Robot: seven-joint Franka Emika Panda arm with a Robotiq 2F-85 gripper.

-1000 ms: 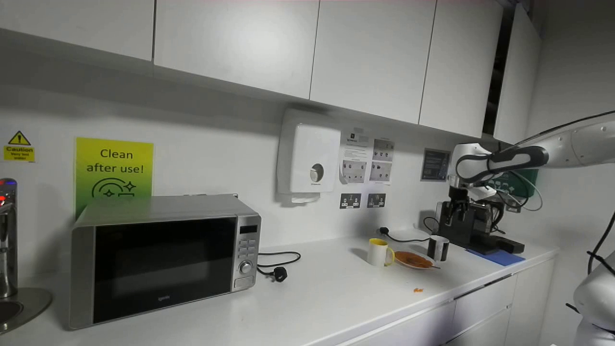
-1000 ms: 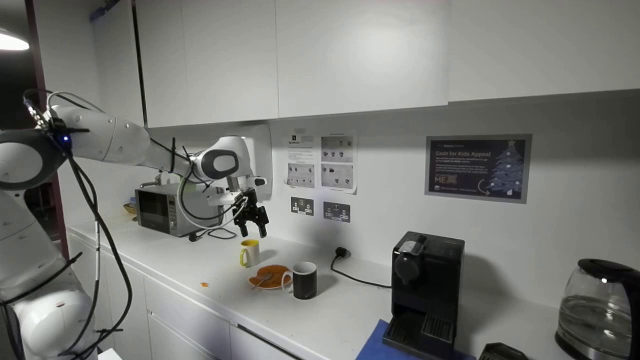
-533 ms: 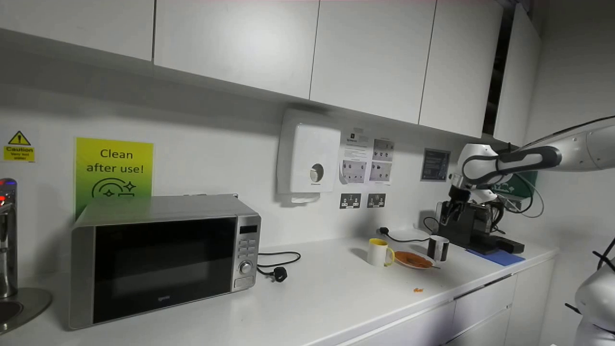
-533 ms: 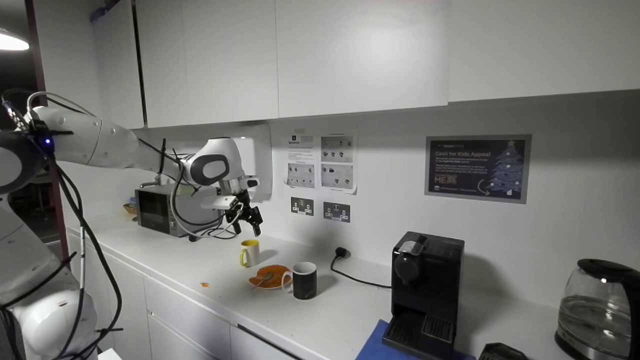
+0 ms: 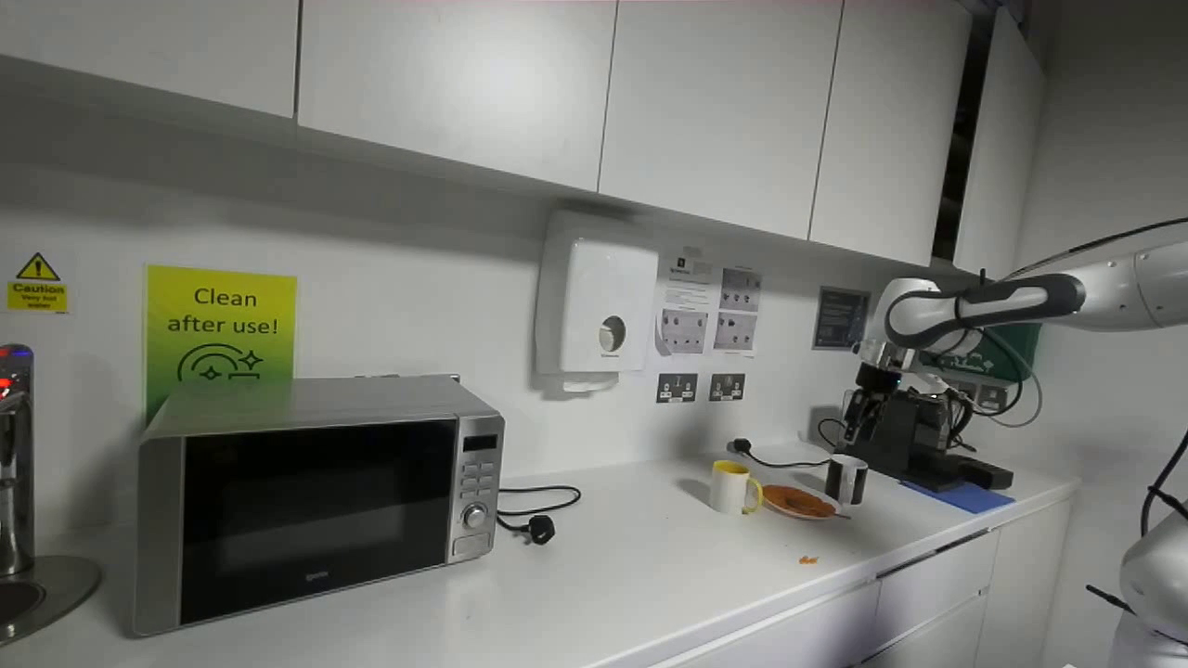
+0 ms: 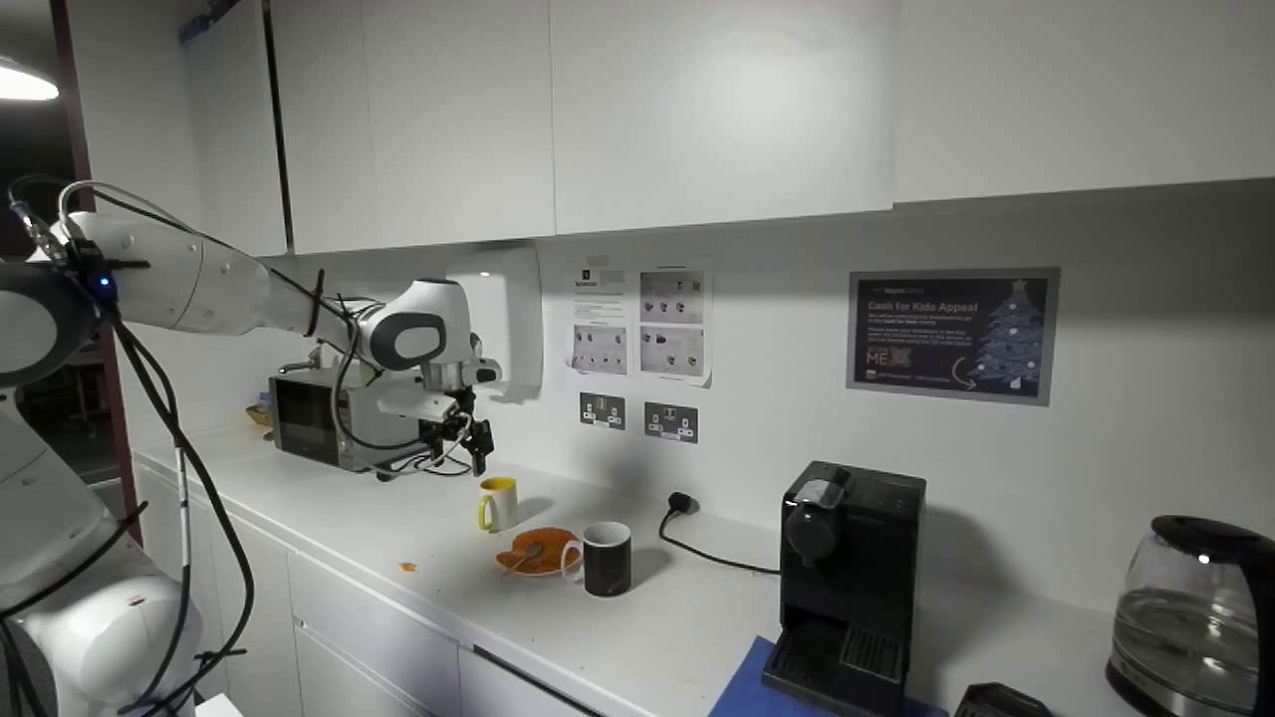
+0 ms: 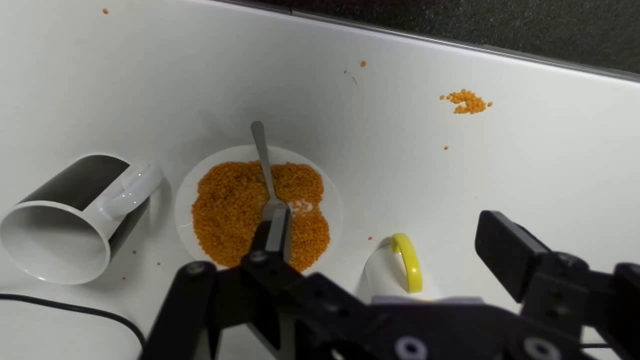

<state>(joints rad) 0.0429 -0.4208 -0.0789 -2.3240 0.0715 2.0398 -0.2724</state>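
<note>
While cabs [image 5: 455, 83] overhang wht counter [image 5: 640, 557], yel-handled mug [image 5: 729, 492], sockets [image 5: 677, 388]

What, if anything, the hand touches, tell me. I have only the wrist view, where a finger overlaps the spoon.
Observer: Nothing: both exterior views show the hand hanging above the counter, clear of the spoon.
Operator: Trace the black cable for me.
Observer: Its plug sits below the wall sockets, not in them.
Operator: Name what stands past the black mug, away from the plate.
Observer: A coffee machine, with a blue mat at its base.
</note>
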